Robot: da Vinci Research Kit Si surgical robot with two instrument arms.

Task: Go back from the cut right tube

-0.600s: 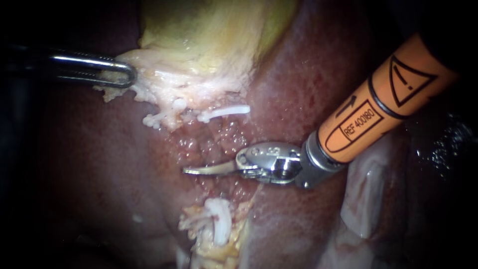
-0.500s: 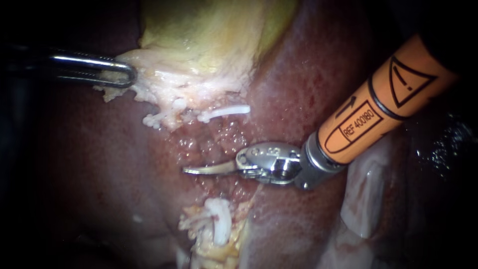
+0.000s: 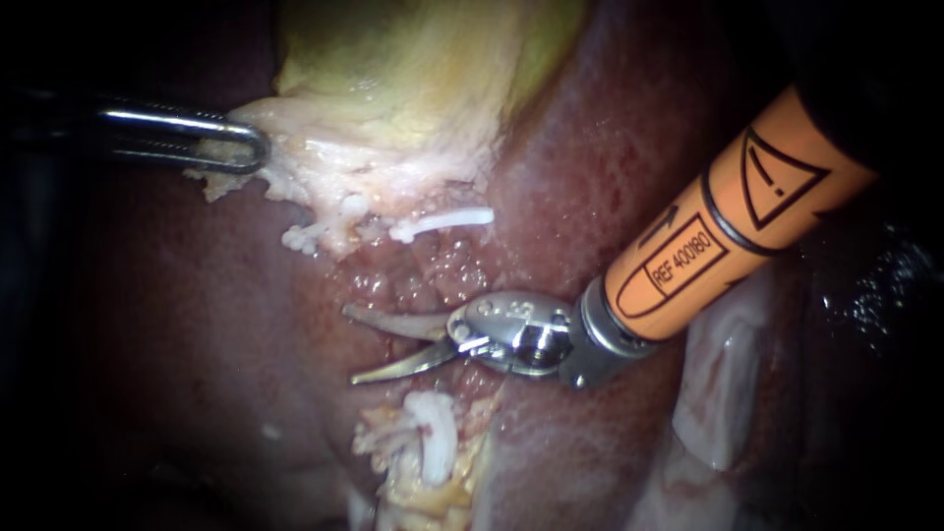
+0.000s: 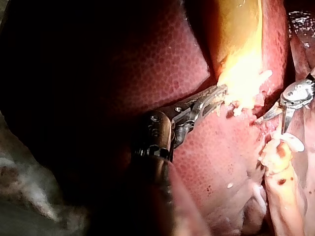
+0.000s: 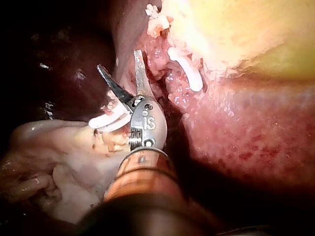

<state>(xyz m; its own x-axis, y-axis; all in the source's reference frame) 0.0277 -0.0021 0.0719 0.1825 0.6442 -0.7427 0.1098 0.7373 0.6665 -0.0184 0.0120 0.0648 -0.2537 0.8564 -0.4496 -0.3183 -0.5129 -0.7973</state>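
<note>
At the left of the endoscope view the slender steel left instrument (image 3: 167, 128) reaches in. Its looped end effector (image 3: 241, 149) is pinching the pale ragged fringe of tissue (image 3: 324, 177) under the yellow-green gallbladder (image 3: 413, 59), and holds it up against the dark red liver (image 3: 197, 324).

Just below that fringe sit a small beaded white clip (image 3: 315, 234) and, to its right, a longer white plastic clip (image 3: 447, 218). The longer one seems to close the upper stump of the cut right tube. The lower stump (image 3: 433, 442), a whitish knot that also carries a white clip, lies well apart from it near the bottom of the view. Only a raw, pebbled strip of liver bed (image 3: 433, 275) runs between the two, so the cut itself looks finished.

Further right, the orange-sleeved right instrument (image 3: 728, 226) comes in from the upper right. Its thin curved steel end effector (image 3: 349, 346) is spread wide and grips nothing. It hovers in the gap between the two stumps, over the raw bed. The right wrist view agrees: the blades are parted, the lower clip is beside their hinge and the upper clip is to the right of them.

Judged from this, the retreat has hardly begun. The blades are free of tissue, but the tip sits between the clipped ends. What is left is to draw it back along its shaft without catching either clip.
</note>
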